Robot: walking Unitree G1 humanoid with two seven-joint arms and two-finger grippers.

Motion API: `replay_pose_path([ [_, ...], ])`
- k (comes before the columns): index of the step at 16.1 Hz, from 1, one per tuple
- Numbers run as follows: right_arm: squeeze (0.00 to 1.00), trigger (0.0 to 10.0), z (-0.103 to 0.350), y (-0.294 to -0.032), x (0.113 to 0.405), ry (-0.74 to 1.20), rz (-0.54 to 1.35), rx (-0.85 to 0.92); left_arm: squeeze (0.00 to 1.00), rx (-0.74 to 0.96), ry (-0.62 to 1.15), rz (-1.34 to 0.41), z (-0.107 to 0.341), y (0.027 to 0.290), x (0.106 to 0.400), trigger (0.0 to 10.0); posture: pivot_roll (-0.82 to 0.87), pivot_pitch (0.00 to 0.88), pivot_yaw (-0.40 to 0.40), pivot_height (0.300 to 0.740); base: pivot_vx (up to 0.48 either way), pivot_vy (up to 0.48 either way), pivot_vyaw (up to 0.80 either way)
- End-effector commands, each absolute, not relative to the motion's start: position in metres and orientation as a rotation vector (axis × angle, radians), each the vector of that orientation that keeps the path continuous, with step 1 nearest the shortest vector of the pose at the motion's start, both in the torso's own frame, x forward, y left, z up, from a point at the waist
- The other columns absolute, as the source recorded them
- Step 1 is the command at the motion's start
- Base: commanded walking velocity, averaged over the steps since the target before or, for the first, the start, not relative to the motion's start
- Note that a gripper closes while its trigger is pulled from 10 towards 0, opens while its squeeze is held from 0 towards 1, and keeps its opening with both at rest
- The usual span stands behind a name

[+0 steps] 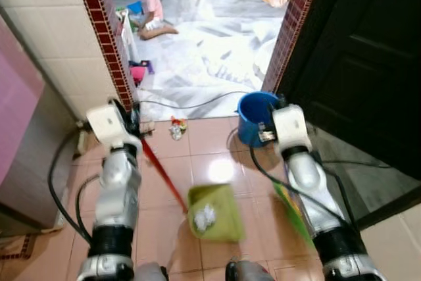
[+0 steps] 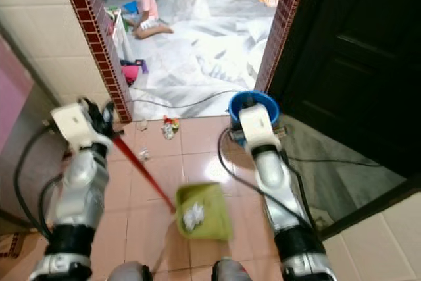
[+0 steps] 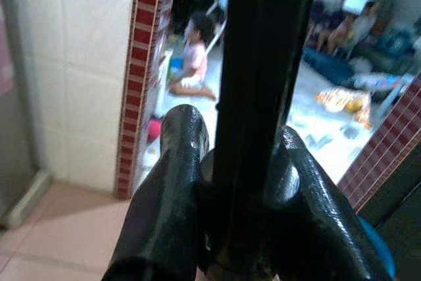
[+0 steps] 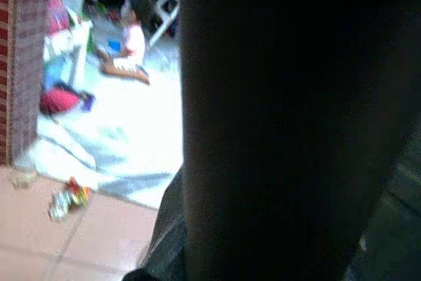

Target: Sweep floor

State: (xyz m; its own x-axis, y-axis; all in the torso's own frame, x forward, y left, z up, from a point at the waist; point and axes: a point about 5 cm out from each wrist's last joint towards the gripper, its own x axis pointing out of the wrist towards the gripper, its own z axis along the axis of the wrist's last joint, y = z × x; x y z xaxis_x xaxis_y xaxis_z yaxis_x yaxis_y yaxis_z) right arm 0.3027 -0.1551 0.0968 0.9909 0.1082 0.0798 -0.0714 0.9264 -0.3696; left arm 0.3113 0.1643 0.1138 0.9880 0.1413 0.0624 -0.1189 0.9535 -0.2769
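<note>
A green dustpan (image 1: 223, 218) is held just above the pink floor tiles in front of me, with crumpled white paper (image 1: 204, 216) inside it. Its long red handle (image 1: 161, 172) slants up to my left gripper (image 1: 133, 123), which is shut on the handle's dark upper part (image 3: 253, 83). My right gripper (image 1: 279, 104) is raised beside the blue bucket, shut on a dark broom handle (image 4: 276, 123). The broom's green lower part (image 1: 294, 214) shows blurred beside my right arm. A colourful wrapper (image 1: 176, 127) and a small scrap (image 2: 143, 154) lie on the tiles ahead.
A blue bucket (image 1: 255, 115) stands at the doorway by a red-brick pillar (image 1: 293, 24). A dark door (image 1: 368, 57) is on the right, a tiled wall (image 1: 59, 37) on the left. A cable (image 1: 191, 105) crosses the threshold. A person (image 1: 151, 4) sits on the marble floor beyond.
</note>
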Motion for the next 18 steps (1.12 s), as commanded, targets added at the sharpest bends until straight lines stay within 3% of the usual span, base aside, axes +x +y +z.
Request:
replay_pose_path([
  [1, 0.0, 10.0, 0.106, -0.155, 0.303, -0.147, 0.08, -0.388, 0.0, -0.312, -0.197, 0.099, 0.145, 0.163, 0.32, 10.0, -0.07, 0.0, 0.038, 0.74, 0.3, 0.375, 0.0],
  [11, 0.0, 10.0, 0.106, -0.157, 0.305, -0.139, 0.07, -0.397, 0.0, -0.434, -0.369, 0.063, 0.212, 0.16, 0.341, 10.0, -0.08, 0.0, 0.049, 0.74, 0.305, 0.371, -0.13],
  [18, 0.0, 10.0, 0.104, -0.148, 0.303, -0.143, 0.099, -0.398, 0.0, -0.502, -0.384, 0.03, 0.228, 0.143, 0.344, 10.0, -0.09, 0.0, 0.058, 0.74, 0.48, 0.0, -0.37],
])
